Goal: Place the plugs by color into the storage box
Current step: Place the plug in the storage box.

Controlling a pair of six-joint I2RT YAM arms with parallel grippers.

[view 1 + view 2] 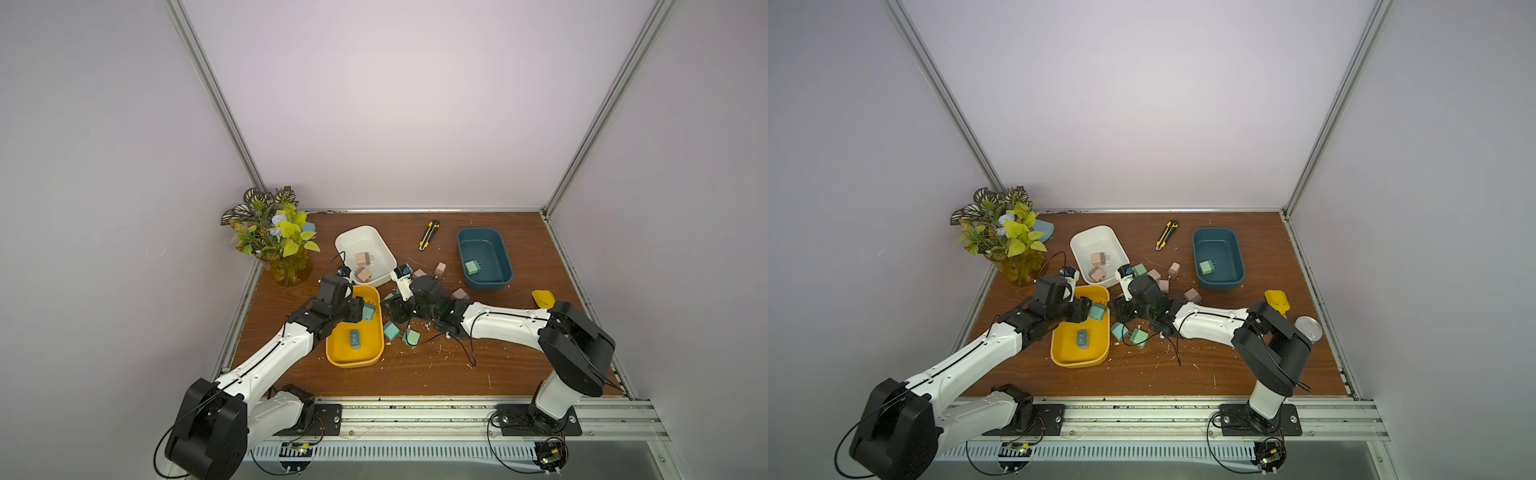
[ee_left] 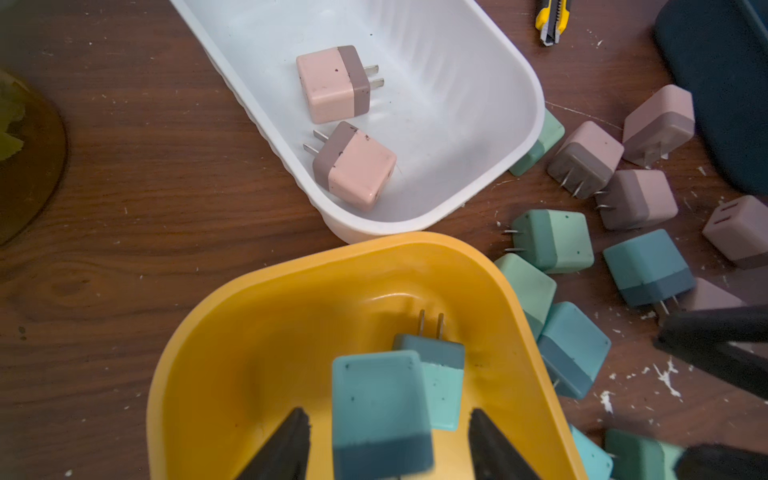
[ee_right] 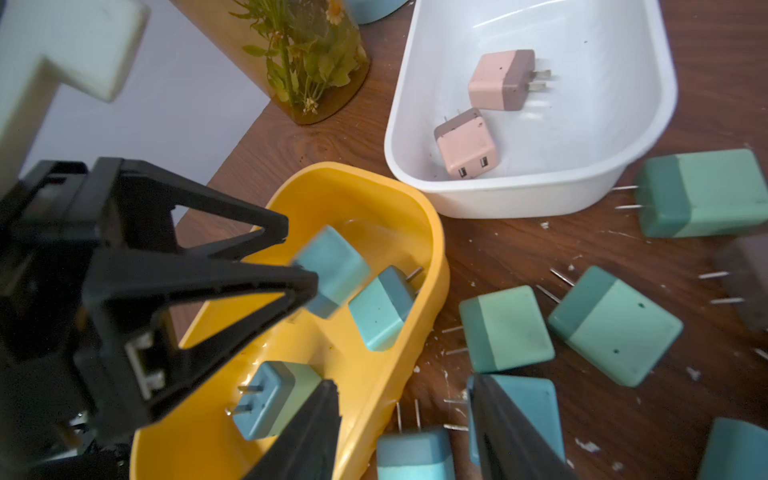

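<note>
On surface (image 1: 457,374), yellow box (image 1: 353,363) with loose plugs (image 1: 392,331) heaped beside; left pincer (image 2: 386,411) spread over it, teal plug (image 2: 374,386) free between; right pincer (image 3: 403,382) spread above heap. Likely light, stiff, smooth cubes: better to pinch flat sides, not prongs

Soft even light, faint shadows — warped top views, blurred teal plug (image 3: 332,270)

Lilac walls (image 1: 395,104), metal frame (image 1: 218,95) — wooden tabletop (image 1: 436,374)
</note>
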